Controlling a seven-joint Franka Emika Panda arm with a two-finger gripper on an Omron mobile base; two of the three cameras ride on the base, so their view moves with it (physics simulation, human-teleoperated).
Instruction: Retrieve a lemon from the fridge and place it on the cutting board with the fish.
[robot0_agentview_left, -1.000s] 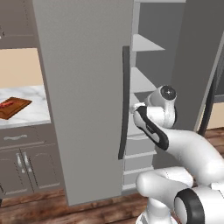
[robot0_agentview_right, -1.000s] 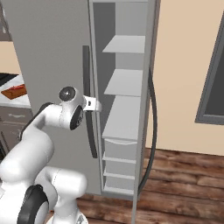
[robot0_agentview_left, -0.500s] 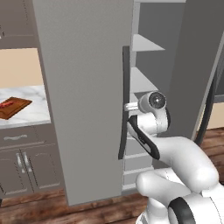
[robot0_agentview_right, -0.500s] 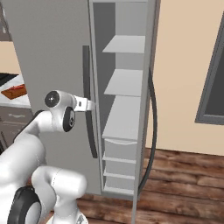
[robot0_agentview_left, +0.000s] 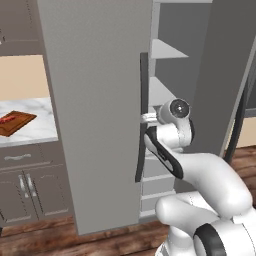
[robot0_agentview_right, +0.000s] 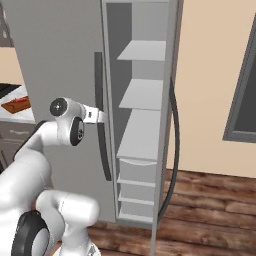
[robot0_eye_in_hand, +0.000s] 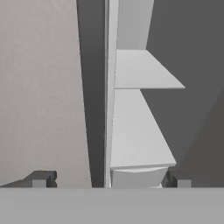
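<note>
The grey fridge (robot0_agentview_left: 95, 100) has its left door shut and its right door (robot0_agentview_left: 227, 70) swung open on bare shelves (robot0_agentview_right: 142, 95) and drawers (robot0_agentview_right: 135, 172). No lemon shows on the shelves I can see. My gripper (robot0_agentview_left: 146, 118) is at the left door's dark vertical handle (robot0_agentview_left: 143, 90), at mid height. In the hand view the gripper (robot0_eye_in_hand: 109, 179) is open, its fingertips (robot0_eye_in_hand: 41, 179) wide apart with the handle (robot0_eye_in_hand: 92, 109) and the door's edge between them, nothing held. The cutting board (robot0_agentview_left: 15, 123) with the red fish (robot0_agentview_left: 7, 119) lies on the counter far left.
The marble counter (robot0_agentview_left: 35, 131) sits on brown-grey cabinets (robot0_agentview_left: 25, 185) left of the fridge. The open door's long handle (robot0_agentview_right: 175, 150) curves out on the right. A dark window (robot0_agentview_right: 245, 90) is in the beige wall further right, above the wooden floor (robot0_agentview_right: 210, 210).
My hand has swung left from in front of the open compartment to the shut left door's handle. The fridge and the board have not moved.
</note>
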